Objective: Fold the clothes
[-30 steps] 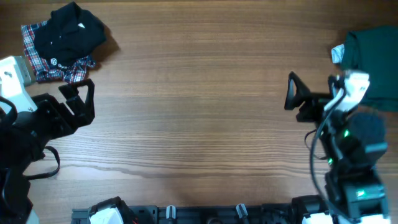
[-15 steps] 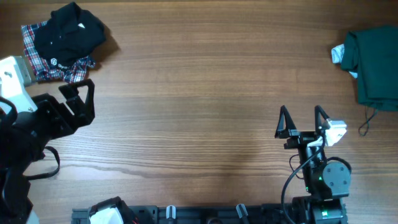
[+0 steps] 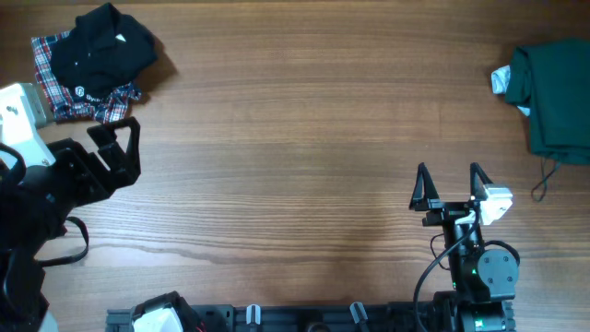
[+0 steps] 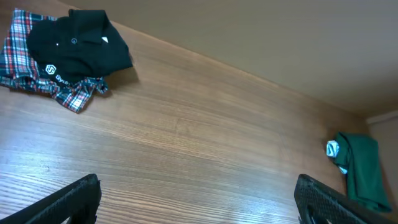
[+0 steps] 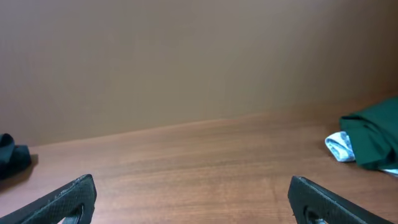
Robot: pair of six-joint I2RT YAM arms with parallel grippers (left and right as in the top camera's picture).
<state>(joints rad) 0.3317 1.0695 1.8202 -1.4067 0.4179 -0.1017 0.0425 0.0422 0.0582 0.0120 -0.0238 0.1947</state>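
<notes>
We saw our left tool [image 3: 118, 140] and right tool [image 3: 448, 171] wide open, empty; the shirt [image 3: 101, 41] lay just beyond the left tool, far from the right.

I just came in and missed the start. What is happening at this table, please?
Two robot arms are there to fold clothes, but neither holds anything at this moment. The left claw is open near a black shirt, which lies crumpled on a plaid garment in the far left corner. The right claw is open over the bare table, apart from a dark green garment at the right edge.
</notes>
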